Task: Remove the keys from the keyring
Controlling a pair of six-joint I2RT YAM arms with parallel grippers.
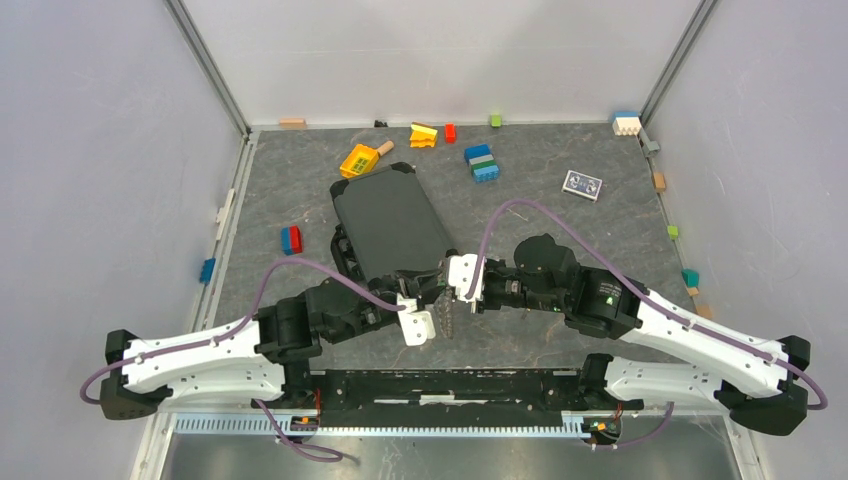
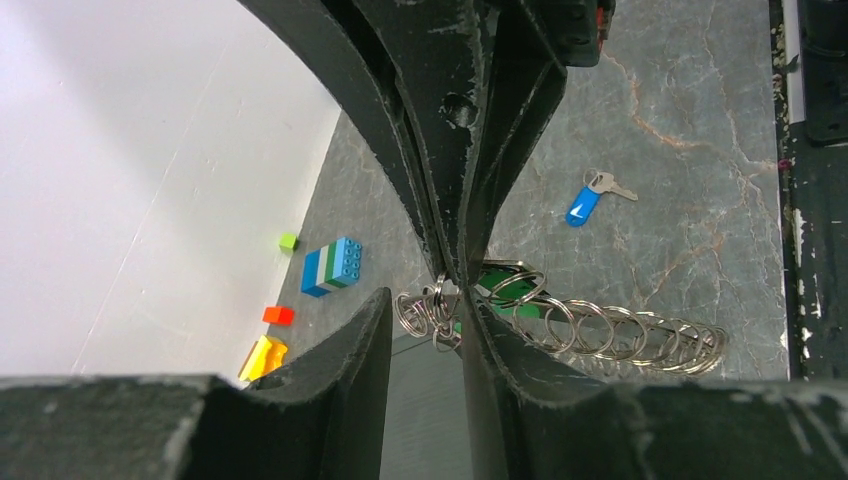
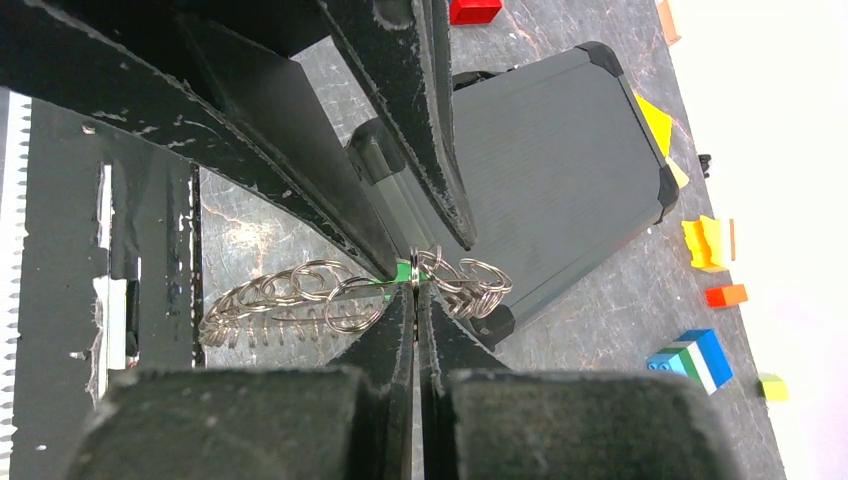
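Centrally, the right gripper (image 3: 414, 292) is clenched on the large thin metal keyring (image 2: 600, 338), crowded with small rings and a green tag, at 6 o'clock of the dark grey ribbed case (image 1: 392, 222). The left gripper (image 2: 428, 305) straddles the keyring with jaws apart; whether it pinches cannot be told. One blue-headed metal key (image 2: 582, 206) lies on the grey marbled tabletop (image 2: 690, 100), at 1 o'clock of the keyring.
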